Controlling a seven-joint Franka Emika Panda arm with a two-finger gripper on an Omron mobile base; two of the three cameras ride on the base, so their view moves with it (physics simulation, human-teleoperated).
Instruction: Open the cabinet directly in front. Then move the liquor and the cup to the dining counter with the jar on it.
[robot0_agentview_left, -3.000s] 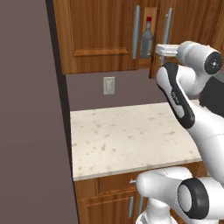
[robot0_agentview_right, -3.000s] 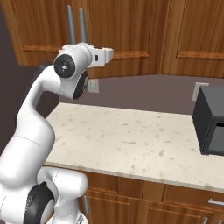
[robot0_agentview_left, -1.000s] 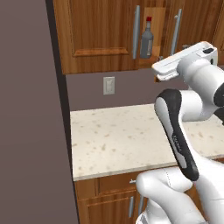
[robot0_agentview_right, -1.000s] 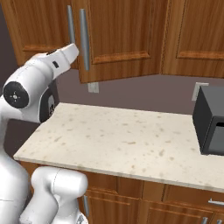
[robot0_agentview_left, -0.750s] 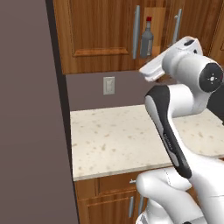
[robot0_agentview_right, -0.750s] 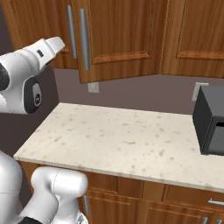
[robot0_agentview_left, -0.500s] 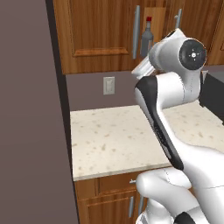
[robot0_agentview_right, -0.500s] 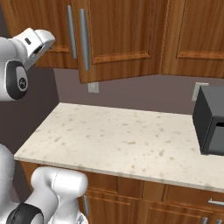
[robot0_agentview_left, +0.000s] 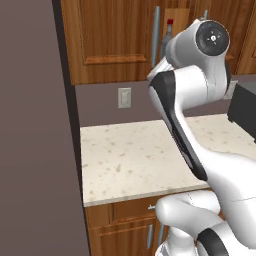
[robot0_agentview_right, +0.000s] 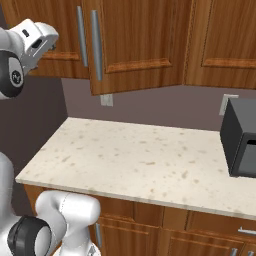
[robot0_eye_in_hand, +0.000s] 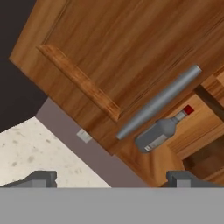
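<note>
The cabinet (robot0_eye_in_hand: 131, 65) stands partly open, and the liquor (robot0_eye_in_hand: 159, 131) sits upright inside on its shelf, just behind the left door's handle (robot0_eye_in_hand: 159, 101). My gripper (robot0_eye_in_hand: 111, 177) hangs near the door, jaws spread wide, holding nothing, above the worktop (robot0_agentview_left: 145, 155).

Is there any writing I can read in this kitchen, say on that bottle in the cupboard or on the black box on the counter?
No text can be read anywhere.
Liquor: it has a pale label, but it is too small and blurred to read.
Black appliance: no lettering or numbers visible on it.
Wall outlet: a plain plate, no markings.
Cabinet doors: bare wood, no signs.
</note>
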